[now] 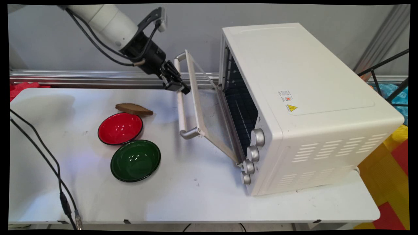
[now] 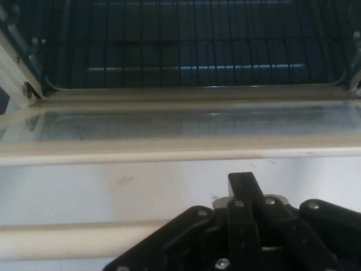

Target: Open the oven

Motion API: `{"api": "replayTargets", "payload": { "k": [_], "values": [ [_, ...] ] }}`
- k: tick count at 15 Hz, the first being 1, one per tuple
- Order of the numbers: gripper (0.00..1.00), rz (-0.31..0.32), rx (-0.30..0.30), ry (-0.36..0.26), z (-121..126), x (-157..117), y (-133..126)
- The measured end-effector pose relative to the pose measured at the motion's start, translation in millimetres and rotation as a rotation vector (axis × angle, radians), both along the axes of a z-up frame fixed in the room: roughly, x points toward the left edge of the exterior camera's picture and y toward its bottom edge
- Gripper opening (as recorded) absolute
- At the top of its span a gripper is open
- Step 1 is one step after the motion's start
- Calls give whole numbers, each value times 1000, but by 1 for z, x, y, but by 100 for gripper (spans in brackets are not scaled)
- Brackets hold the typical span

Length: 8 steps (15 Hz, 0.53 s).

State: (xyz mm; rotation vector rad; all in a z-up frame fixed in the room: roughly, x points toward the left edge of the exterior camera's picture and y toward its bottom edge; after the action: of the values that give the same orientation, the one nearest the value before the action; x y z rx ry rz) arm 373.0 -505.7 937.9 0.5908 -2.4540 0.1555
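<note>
Touching the silver bar handle of the white toaster oven's half-open glass door, the black tool has its fingers pressed together, holding nothing, above the white bench.

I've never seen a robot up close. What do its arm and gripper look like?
The arm is a thick, rounded white tube. Black cables run loosely along it. It ends in a black wrist and a black gripper built of jointed metal links with bolts, seen close in the hand view.
</note>
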Motion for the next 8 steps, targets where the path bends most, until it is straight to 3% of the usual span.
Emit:
{"api": "replayTargets", "payload": {
  "k": [8],
  "values": [
    [0, -16, -21, 9, -33, 12, 4]
  ]
}}
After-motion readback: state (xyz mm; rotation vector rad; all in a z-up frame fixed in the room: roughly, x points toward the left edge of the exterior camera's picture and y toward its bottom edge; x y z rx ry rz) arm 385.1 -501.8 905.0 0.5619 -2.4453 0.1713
